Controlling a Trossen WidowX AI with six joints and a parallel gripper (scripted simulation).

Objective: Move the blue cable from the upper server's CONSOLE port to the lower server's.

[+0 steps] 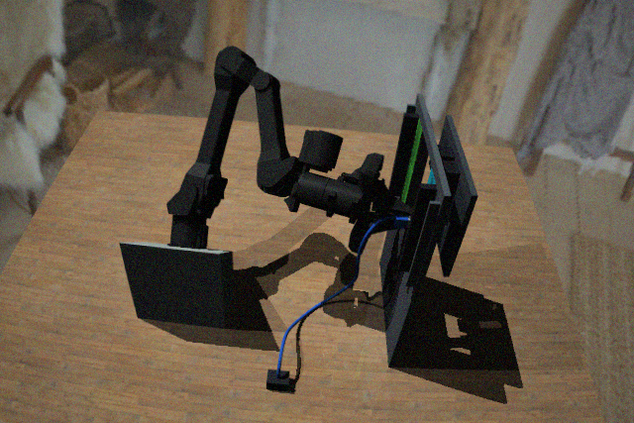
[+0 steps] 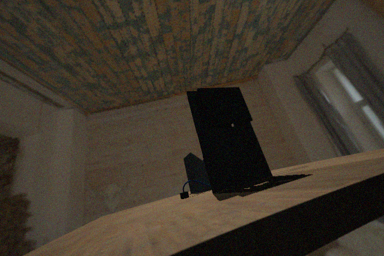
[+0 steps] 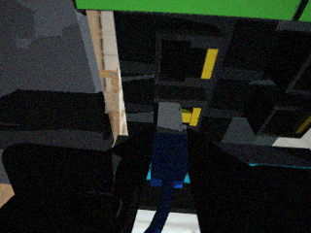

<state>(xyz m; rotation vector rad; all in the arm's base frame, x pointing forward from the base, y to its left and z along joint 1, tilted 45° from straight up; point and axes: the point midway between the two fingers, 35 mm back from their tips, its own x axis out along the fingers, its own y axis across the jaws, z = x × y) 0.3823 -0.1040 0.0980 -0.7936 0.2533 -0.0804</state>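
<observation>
From my station I have the black parallel-jaw gripper [image 1: 396, 205] [image 3: 169, 133] at the front of the dark upright server rack [image 1: 401, 313] [image 2: 231, 144]. Its fingers are drawn in to a narrow gap, closed on the small blue plug with a grey nose [image 1: 402, 218] [image 3: 169, 155]. In the wrist view the plug points at the dark port panel, its nose overlapping the lower of two stacked square ports with yellow marks [image 3: 209, 63] [image 3: 194, 116]; I cannot tell whether any of it is inside. A bright green strip [image 1: 412, 162] [image 3: 194, 7] crosses the panel above those ports.

From the plug, the thin blue cable [image 1: 321, 301] [image 2: 194, 180] [image 3: 164, 209] droops and curves down to a small black block [image 1: 278, 380] [image 2: 184, 195] on the wood-grain tabletop [image 1: 178, 377] [image 2: 173, 216], toward the near edge in the top view. The rack stands toward the right edge there, and a dark flat-sided box [image 1: 176, 285] [image 2: 195, 174] stands toward the left edge, in front of the base of my black jointed arm [image 1: 270, 121]. The exterior view gives me only the rack's black far side, with the gripper hidden.
</observation>
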